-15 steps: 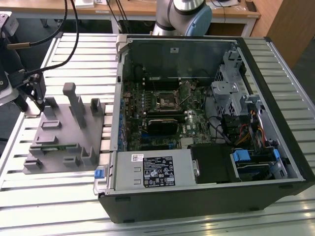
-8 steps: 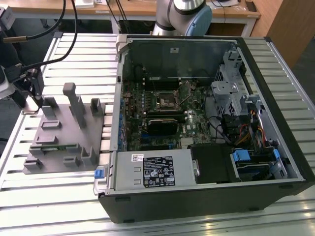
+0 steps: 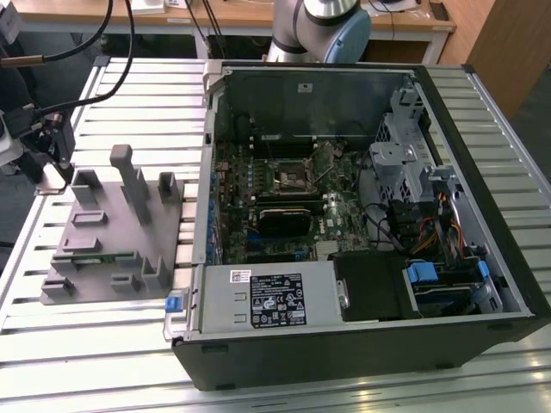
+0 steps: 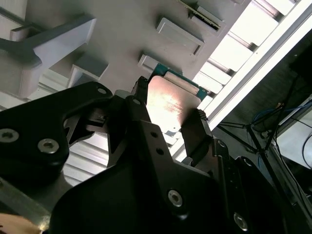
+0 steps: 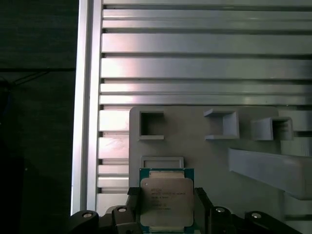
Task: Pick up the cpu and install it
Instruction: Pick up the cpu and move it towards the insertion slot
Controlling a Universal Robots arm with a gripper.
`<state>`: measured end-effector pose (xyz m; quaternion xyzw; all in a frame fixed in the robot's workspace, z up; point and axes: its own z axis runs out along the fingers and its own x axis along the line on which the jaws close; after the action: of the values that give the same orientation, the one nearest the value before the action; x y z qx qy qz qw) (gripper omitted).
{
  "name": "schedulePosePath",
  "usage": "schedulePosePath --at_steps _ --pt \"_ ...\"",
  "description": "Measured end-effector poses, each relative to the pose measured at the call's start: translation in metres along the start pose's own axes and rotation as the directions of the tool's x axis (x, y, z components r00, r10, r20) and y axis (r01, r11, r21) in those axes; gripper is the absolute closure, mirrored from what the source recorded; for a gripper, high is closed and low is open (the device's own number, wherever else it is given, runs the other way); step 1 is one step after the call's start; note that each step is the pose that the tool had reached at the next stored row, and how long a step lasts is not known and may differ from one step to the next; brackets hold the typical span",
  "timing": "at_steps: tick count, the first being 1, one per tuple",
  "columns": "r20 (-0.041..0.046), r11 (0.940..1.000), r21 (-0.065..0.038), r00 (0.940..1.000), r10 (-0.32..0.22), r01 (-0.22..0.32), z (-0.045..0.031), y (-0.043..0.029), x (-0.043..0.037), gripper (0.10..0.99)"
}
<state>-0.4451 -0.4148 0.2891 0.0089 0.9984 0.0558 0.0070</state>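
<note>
1. I saw the jaws closed on the cpu [image 5: 166, 200] by two opposite edges, over the grey fixture [image 5: 195, 141].
2. I judged the thin edge hold could let it tilt or slip.
3. Tilted, it could jam in the socket [image 3: 293, 178].

Arm [image 3: 331, 21]: silver tube, pale-blue joint cap. Pincer [image 4: 168, 105]: matte black plates, silver socket screws [image 4: 48, 145].
</note>
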Motion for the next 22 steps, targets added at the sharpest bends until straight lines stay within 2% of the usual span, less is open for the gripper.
schedulePosePath --at_steps 9,22 --pt "0.0006 1.0000 -0.007 1.0000 0.000 0.000 -0.0159 0.0021 -0.0001 0.557" --pt "0.0007 1.0000 -0.008 1.0000 0.000 0.000 -0.0481 0.0072 -0.0006 0.557"
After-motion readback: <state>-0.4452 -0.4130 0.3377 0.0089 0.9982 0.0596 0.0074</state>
